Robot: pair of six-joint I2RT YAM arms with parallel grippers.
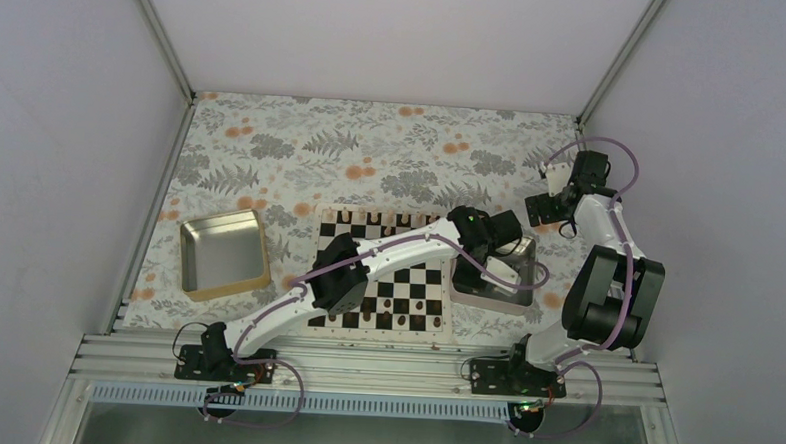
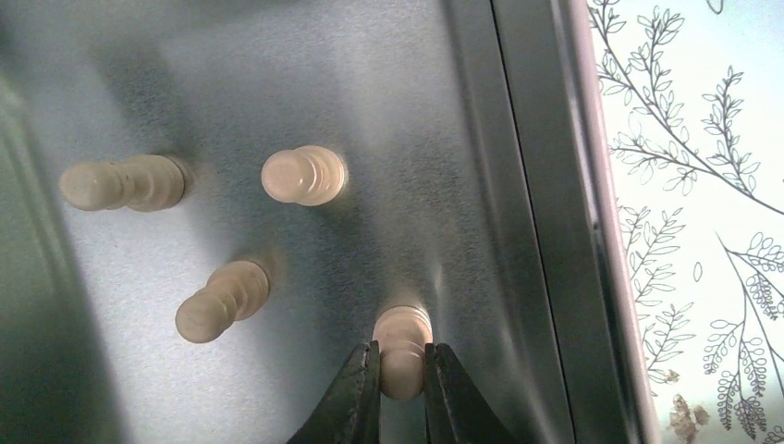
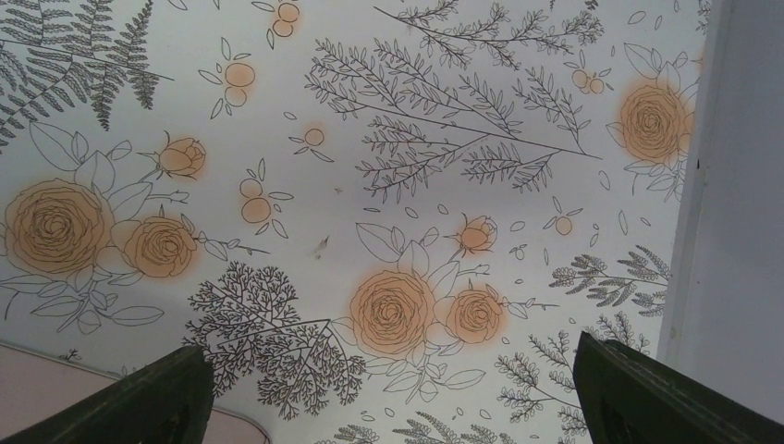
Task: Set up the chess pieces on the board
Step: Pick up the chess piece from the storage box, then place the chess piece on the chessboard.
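Observation:
The checkered board (image 1: 421,283) lies in the middle of the table, with small chessmen along its far row (image 1: 369,221) and near rows (image 1: 395,317). My left arm reaches across it into the right steel tray (image 1: 521,293). In the left wrist view my left gripper (image 2: 403,365) is shut on a pale tan pawn (image 2: 404,344) whose base sits at the tray floor (image 2: 416,139). Three more tan pieces lie in that tray (image 2: 303,175) (image 2: 123,183) (image 2: 222,301). My right gripper (image 3: 391,351) is open and empty above the flowered cloth.
An empty steel tray (image 1: 224,253) sits left of the board. The right tray's wall (image 2: 527,185) runs just right of the held pawn. The right arm (image 1: 607,281) stands folded near the right wall, its gripper (image 1: 550,194) beyond the right tray.

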